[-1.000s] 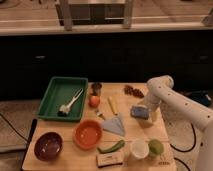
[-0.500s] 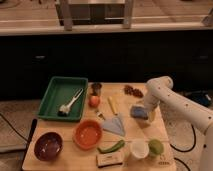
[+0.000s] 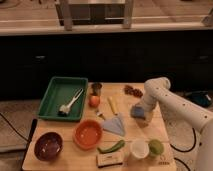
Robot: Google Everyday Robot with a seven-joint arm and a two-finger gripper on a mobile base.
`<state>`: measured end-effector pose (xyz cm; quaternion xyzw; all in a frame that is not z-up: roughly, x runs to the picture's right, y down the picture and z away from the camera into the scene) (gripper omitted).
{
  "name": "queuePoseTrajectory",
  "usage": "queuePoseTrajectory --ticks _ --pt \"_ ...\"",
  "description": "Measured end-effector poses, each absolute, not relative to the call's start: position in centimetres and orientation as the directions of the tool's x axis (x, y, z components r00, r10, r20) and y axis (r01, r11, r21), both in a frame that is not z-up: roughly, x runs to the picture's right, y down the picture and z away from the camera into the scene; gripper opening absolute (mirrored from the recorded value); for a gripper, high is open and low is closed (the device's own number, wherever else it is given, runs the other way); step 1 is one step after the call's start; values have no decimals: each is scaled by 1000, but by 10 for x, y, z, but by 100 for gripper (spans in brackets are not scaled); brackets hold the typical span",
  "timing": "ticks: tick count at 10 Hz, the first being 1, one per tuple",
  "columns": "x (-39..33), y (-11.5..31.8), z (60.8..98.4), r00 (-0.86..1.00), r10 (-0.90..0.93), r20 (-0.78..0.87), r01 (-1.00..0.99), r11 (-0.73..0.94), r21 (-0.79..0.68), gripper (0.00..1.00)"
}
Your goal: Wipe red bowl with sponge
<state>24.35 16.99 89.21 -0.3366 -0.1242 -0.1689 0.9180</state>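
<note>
Tabletop [image 3: 162,131]: pale wood, crowded with kitchen things, set before dark cabinets.
Arm [image 3: 172,101]: mine comes in from the right edge, rises to a bent elbow above the tabletop's right side, then drops steeply down and to the left.
Pincer [image 3: 142,115]: low over the right-centre of the tabletop, down at the sponge. Whether it is wide, narrow or gripping, I cannot tell.
Sponge [image 3: 136,111]: blue block right at my pincer, just right of the pale cloth [image 3: 116,125].
Red bowl [image 3: 88,134]: upright at front centre, left of the cloth, well apart from my pincer.
Others: dark maroon bowl [image 3: 48,146] at front left; green tray [image 3: 45,99] at back left.
</note>
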Motion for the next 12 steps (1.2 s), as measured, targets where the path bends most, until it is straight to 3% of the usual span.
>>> queuePoseTrajectory --ticks 5,6,12 --pt "238 162 888 904 -236 356 409 717 -564 7" --pt "237 154 885 897 -243 369 422 718 -553 1" --pt "234 108 858 766 -358 535 610 667 -428 0"
